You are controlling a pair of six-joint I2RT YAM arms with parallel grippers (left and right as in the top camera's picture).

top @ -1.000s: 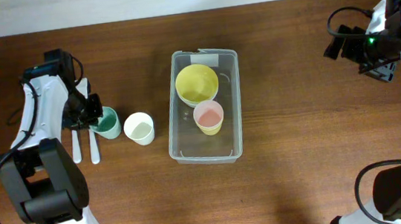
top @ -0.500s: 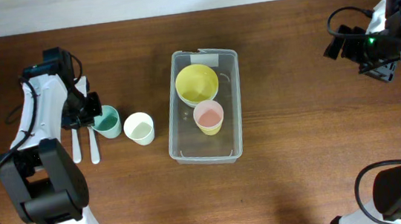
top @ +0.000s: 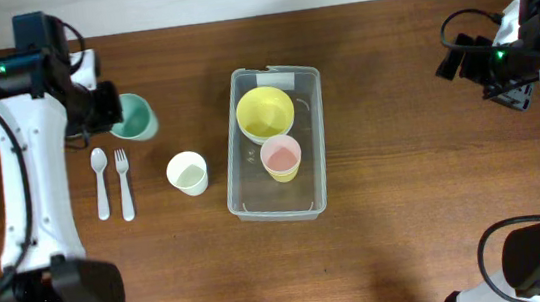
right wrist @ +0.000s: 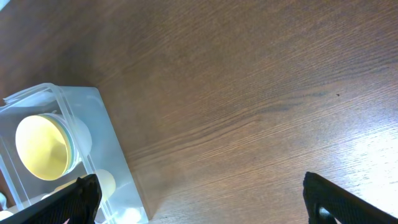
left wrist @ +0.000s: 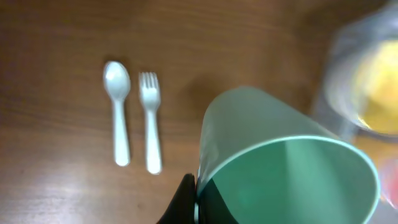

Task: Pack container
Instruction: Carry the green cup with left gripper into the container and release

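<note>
The clear container [top: 311, 137] stands at the table's middle and holds a yellow bowl [top: 265, 112] and a pink-and-yellow cup [top: 281, 158]. It also shows in the right wrist view [right wrist: 93, 124] with the yellow bowl [right wrist: 42, 144]. My left gripper [top: 105, 110] is shut on the rim of a green cup [top: 133, 116] and holds it lifted at the far left; the green cup shows at the lower right of the left wrist view [left wrist: 280, 168]. A pale cream cup [top: 187, 173] stands left of the container. My right gripper [right wrist: 199, 205] is open and empty, high at the right.
A white spoon [top: 100, 183] and a white fork [top: 124, 183] lie side by side at the left; the spoon [left wrist: 118, 112] and fork [left wrist: 150, 121] also show in the left wrist view. Bare wooden table lies right of the container.
My left gripper has lifted the green cup off the table and carried it up toward the table's far edge. The spoon and fork are now uncovered. The right arm has not moved.
</note>
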